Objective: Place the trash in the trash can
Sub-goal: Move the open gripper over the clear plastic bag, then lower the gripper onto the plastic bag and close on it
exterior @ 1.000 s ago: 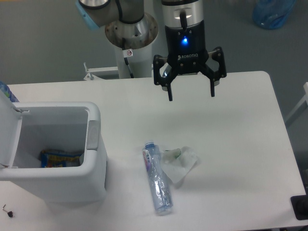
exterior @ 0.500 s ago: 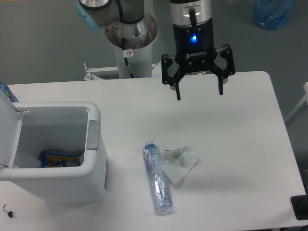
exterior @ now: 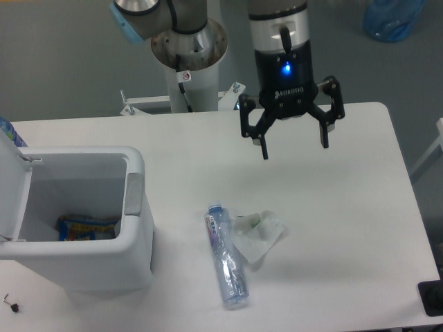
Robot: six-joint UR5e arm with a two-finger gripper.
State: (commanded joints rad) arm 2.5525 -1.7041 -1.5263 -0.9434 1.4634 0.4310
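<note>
Arm hung wrist-down over far side of white table (exterior: 346, 207), gripper (exterior: 293, 148) tilted well off straight down, fingers spread wide apart, nothing between them. Blue status light lit on gripper body.

Hovered above bare tabletop, up and right of the trash, well apart from it. Crushed clear bottle (exterior: 225, 256) lay on its side near the front of the table, cap end pointing away, bluish-purple label near the cap. Crumpled whitish wrapper (exterior: 259, 234) with green bit sat touching bottle's right side. Both still on the table, not in the bin.

White trash can (exterior: 131, 235) stood at the left front, lid (exterior: 10, 187) swung open to the left, grey tab (exterior: 133, 194) on right rim. Blue-and-yellow snack packet (exterior: 86, 227) visible at bin bottom.

Room: open tabletop all along the right of the trash out to right edge; gap between bottle and bin wall also free. Arm base post (exterior: 187, 55) behind table's far edge, left of gripper.

Versus one second ago: gripper shifted right and slightly lower in view, finger spread unchanged. Bottle, wrapper, bin and packet unmoved.
</note>
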